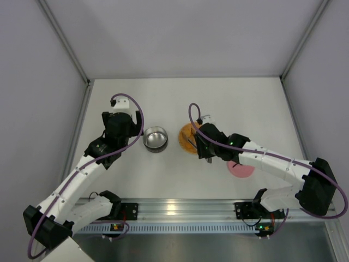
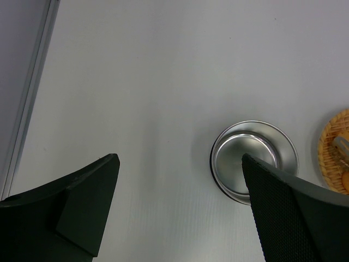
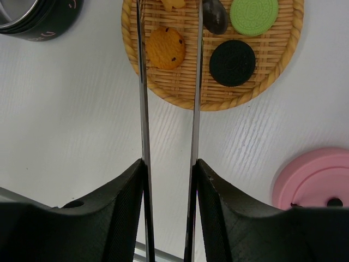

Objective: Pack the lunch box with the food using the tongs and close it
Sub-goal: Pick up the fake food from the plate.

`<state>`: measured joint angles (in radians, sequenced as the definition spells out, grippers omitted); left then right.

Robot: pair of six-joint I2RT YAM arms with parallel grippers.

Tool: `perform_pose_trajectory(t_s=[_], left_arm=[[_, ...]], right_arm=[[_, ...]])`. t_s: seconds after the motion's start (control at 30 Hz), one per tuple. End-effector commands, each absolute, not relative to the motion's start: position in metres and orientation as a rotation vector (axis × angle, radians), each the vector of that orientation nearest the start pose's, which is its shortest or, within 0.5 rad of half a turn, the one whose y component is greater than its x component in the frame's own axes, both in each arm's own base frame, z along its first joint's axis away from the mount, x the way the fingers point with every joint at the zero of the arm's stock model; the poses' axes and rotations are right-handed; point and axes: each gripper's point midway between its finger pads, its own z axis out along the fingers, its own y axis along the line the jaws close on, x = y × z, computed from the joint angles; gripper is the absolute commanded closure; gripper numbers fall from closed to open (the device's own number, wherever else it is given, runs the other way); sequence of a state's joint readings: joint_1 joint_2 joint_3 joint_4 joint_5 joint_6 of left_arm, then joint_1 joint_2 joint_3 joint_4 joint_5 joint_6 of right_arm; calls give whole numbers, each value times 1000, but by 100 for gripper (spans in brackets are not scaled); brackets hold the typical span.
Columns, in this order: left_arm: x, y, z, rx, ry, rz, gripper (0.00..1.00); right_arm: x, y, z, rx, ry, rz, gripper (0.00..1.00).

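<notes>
The lunch box, a shiny steel bowl (image 1: pixel 155 138) (image 2: pixel 253 161) (image 3: pixel 24 16), stands with nothing in it left of the orange woven disc (image 3: pixel 180 90). Its pink lid (image 1: pixel 241 169) (image 3: pixel 319 177) lies to the right on the table. On the disc lies the food: an orange piece (image 3: pixel 166 47), a green one (image 3: pixel 254 16), a black one (image 3: pixel 232 63) and a dark brown one (image 3: pixel 214 15). My right gripper (image 3: pixel 169 169) (image 1: pixel 206 147) is shut on the tongs (image 3: pixel 144 109), whose arms reach over the disc with their tips out of the frame. My left gripper (image 2: pixel 179 158) (image 1: pixel 122 128) hangs open just left of the bowl.
Another orange piece (image 3: pixel 173 3) sits at the frame's top edge between the tong arms; whether they touch it cannot be told. White walls enclose the table on the left, back and right. An aluminium rail (image 1: pixel 180 210) runs along the near edge.
</notes>
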<state>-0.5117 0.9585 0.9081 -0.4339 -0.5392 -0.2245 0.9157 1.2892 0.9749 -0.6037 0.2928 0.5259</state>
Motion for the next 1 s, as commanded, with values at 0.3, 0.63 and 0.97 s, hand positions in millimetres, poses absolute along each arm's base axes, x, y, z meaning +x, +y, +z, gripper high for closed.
perform_pose_trajectory(t_s=[0.3,0.63,0.97], left_arm=[[305,-77,251,-47,1946,65,1],[304,-77,251,-49,1944,66,1],[304,-77,252,-52,1942,63,1]], right_arm=[[220,245,140,-354,2398,309,59],[221,248,147,-342,2387,329,77],[225,242,187,-289,2314,351,81]])
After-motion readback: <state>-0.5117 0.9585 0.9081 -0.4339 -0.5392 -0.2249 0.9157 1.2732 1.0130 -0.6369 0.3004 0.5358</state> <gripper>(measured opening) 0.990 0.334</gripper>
